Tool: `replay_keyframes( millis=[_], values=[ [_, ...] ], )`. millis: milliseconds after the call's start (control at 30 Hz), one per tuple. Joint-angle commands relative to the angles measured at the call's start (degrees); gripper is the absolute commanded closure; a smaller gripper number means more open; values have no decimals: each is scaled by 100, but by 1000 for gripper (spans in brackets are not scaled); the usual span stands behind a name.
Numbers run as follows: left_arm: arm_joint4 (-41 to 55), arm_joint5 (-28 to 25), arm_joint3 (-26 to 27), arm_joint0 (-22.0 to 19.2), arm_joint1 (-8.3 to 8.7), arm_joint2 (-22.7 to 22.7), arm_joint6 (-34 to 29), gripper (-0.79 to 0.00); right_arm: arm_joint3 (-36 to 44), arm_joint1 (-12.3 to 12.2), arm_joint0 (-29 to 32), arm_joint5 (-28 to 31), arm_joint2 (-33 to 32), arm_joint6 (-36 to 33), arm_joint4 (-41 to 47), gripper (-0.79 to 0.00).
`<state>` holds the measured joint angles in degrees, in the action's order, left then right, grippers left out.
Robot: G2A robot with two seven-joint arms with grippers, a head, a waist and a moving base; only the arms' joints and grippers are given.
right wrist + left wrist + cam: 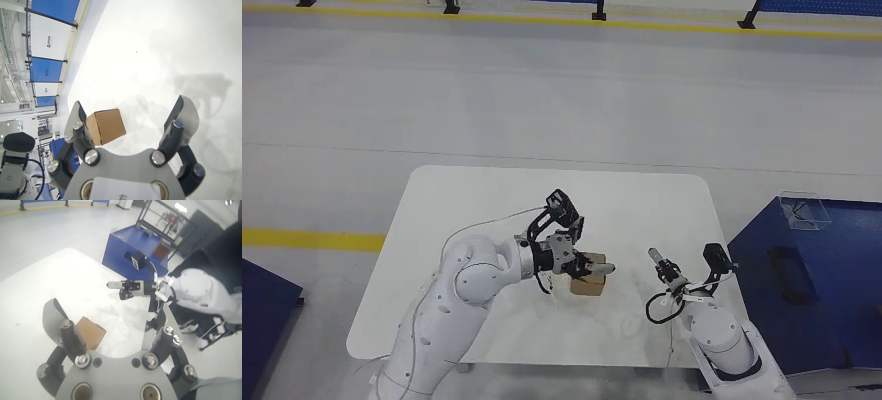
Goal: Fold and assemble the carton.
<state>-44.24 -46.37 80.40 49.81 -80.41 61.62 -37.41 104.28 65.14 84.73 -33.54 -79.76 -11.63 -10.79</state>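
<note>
Carton (588, 285), one, small, brown, on the white table (642, 200) just beside my left claw (108, 305), spread wide, empty; right claw (130, 102) likewise agape, farther off; judged light, thin-walled, crushable: grip opposite flat faces gently.

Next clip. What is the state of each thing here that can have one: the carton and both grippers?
Carton: folded into a box shape, visible faces closed, resting on the table, not gripped.
Left gripper: open, over the carton with the carton beside one finger; whether they touch cannot be told.
Right gripper: open, holding nothing, apart from the carton.
</note>
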Motion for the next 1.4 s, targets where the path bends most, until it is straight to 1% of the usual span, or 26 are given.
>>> replay_keyframes(
  millis=[0,33,100,133,233,300,333,400,500,600,700,833,967,1200,1233,1300,1367],
  values=[
    [-733,-1056,-96,-31,60,94,464,-785,0,0,0,0,0,0,0,-785],
    [-1067,-1163,-22,-26,89,64,783,-785,0,0,0,0,0,0,0,-785],
    [-1688,-1163,-187,7,173,-57,1334,-785,0,0,0,0,0,0,0,-785],
    [-2083,-1163,-268,-53,211,-113,1545,-785,0,0,0,0,0,0,0,-785],
    [-3203,-1163,-551,-221,228,-476,2122,-785,0,0,0,0,0,0,0,-785],
    [-3481,-1111,-996,-382,193,-628,2686,-785,0,0,0,0,0,0,0,-785],
    [-3639,-1073,-1275,-504,173,-709,2868,-785,0,0,0,0,0,0,0,-785],
    [-3962,-954,-1773,-753,122,-908,3126,-785,0,0,0,0,0,0,0,-785],
    [-4059,-978,-2452,-1071,37,-1124,3630,-785,0,0,0,0,0,0,0,-785],
    [-4122,-1014,-2996,-1330,-54,-1335,4012,-785,0,0,0,0,0,0,0,-785],
    [-4230,-1103,-3423,-1550,-161,-1595,4251,-785,0,0,0,0,0,0,0,-785],
    [-4332,-1051,-3930,-1821,-319,-1885,4471,-785,0,0,0,0,0,0,0,-785],
    [-4374,-893,-4338,-2009,-482,-2121,4587,-785,0,0,0,0,0,0,0,-785],
    [-4366,-954,-4845,-2242,-743,-2447,4696,-785,0,0,0,0,0,0,0,-785],
    [-4389,-948,-4893,-2266,-774,-2490,4699,-720,0,0,0,0,0,0,0,-785],
    [-4382,-957,-4983,-2297,-830,-2549,4762,-631,0,0,0,0,0,0,0,-785],
    [-4417,-964,-5046,-2331,-879,-2615,4802,-610,0,0,0,0,0,0,0,-785]
  ],
)
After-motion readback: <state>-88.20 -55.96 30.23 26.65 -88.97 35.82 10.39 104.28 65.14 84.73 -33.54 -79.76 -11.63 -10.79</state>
